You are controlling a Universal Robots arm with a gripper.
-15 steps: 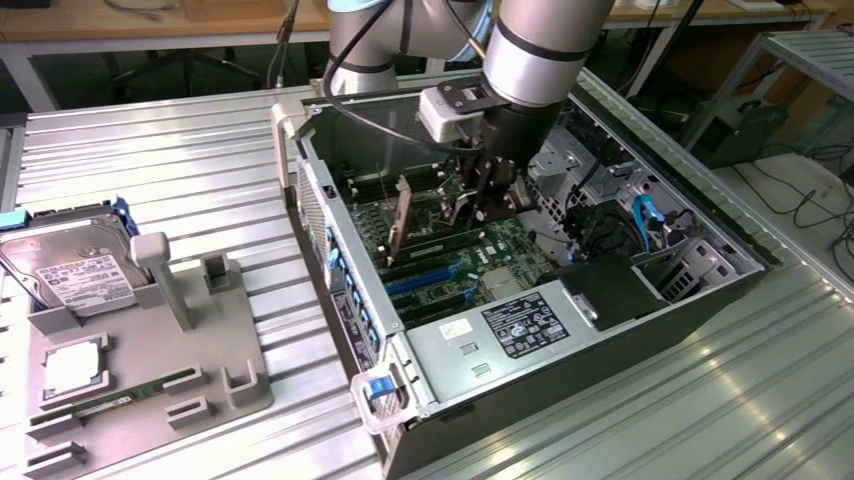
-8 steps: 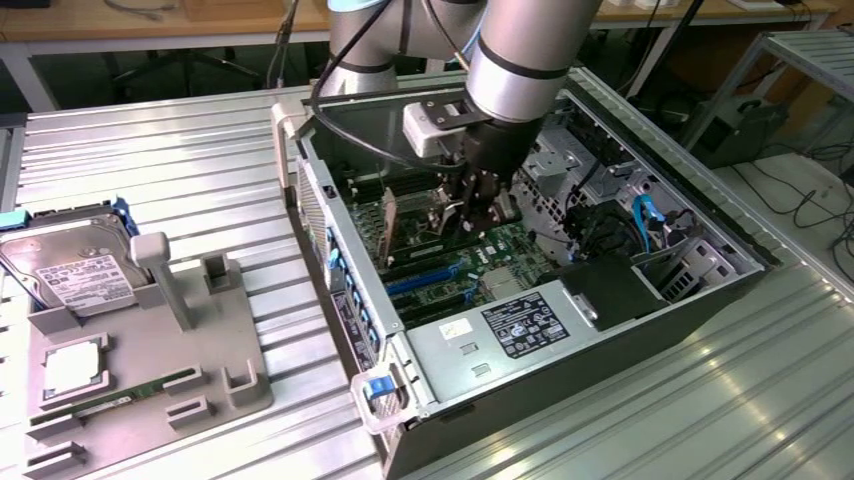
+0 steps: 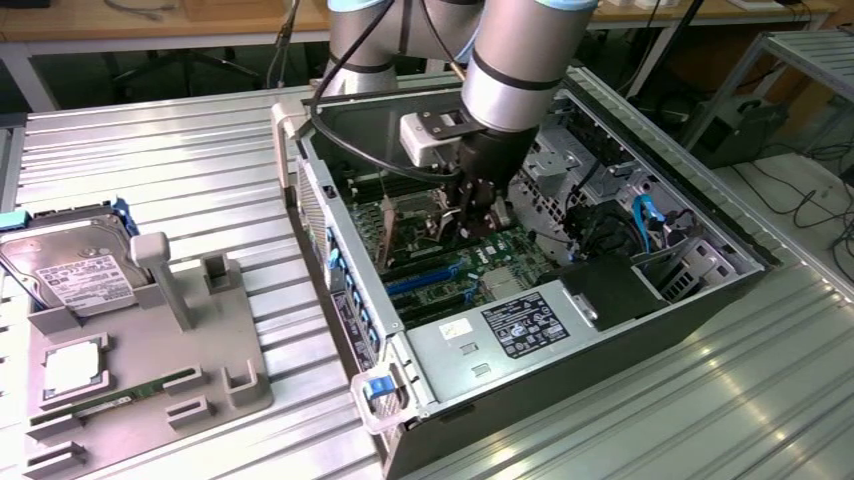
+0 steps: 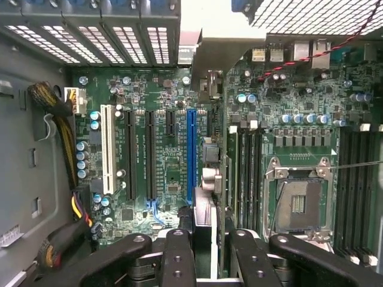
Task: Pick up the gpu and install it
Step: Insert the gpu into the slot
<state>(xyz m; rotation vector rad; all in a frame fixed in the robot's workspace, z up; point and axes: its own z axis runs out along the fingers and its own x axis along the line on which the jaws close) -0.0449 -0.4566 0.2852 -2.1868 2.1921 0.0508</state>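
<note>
The gpu [image 4: 210, 156] is seen edge-on in the wrist view, a thin card running from between my fingers to its metal bracket [image 4: 190, 46] at the case's rear wall. My gripper [image 4: 212, 242] is shut on it. The card hangs over the green motherboard [image 4: 161, 89], just beside the blue expansion slot [image 4: 190, 149]; whether it touches a slot I cannot tell. In the exterior view the gripper [image 3: 461, 225] reaches down into the open computer case [image 3: 587, 350], over the middle of the board.
Memory slots [image 4: 245, 173] and the bare CPU socket [image 4: 299, 203] lie beside the card. Cable bundles [image 4: 57, 119] run along one case wall. Outside the case, a grey fixture [image 3: 227, 340] holds a silver hard drive [image 3: 67, 270], a processor [image 3: 74, 365] and a memory stick [image 3: 114, 400].
</note>
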